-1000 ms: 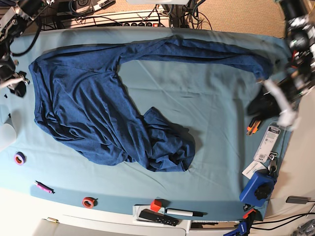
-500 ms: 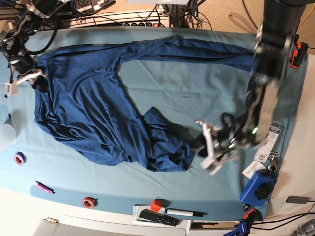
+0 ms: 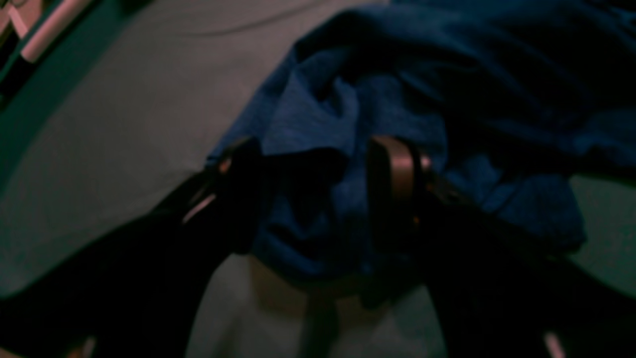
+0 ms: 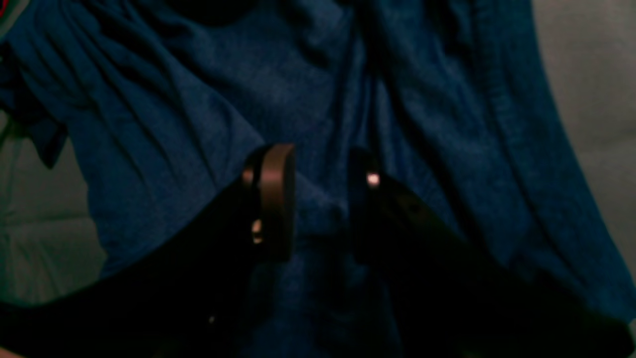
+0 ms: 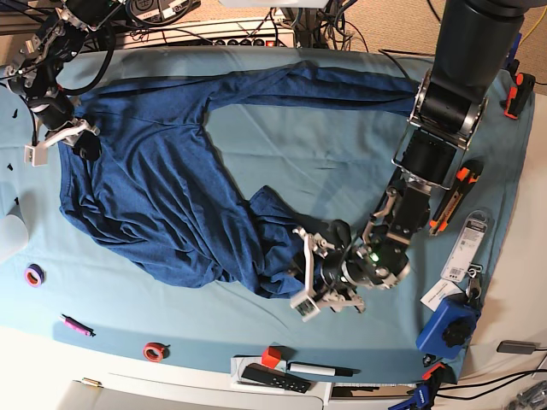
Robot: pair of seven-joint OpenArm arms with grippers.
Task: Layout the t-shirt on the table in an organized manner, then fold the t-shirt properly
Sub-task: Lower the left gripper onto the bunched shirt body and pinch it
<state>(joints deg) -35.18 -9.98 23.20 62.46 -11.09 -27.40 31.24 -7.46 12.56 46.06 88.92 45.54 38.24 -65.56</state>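
The dark blue t-shirt (image 5: 145,184) lies wrinkled across the table (image 5: 342,145), with one long part stretched toward the far right and a bunched lump (image 5: 282,252) near the middle front. My left gripper (image 5: 301,272) is at that lump. In the left wrist view the left gripper (image 3: 318,184) stands open, its fingers (image 3: 397,176) set wide on either side of the bunched t-shirt (image 3: 318,104). My right gripper (image 5: 64,141) is over the shirt's upper-left part. In the right wrist view the right gripper (image 4: 318,194) is open, with a ridge of the t-shirt (image 4: 198,99) lying between its fingers.
Along the front edge lie a purple tape roll (image 5: 34,275), a pink marker (image 5: 75,325), a red tape roll (image 5: 154,350) and a black remote (image 5: 273,377). At the right are orange cutters (image 5: 449,205), a white tag (image 5: 466,248) and a blue tool (image 5: 446,325).
My left arm swung from the table's right edge to the bunched lump, and its jaws widened. My right gripper moved right, from beside the shirt onto its upper-left part.
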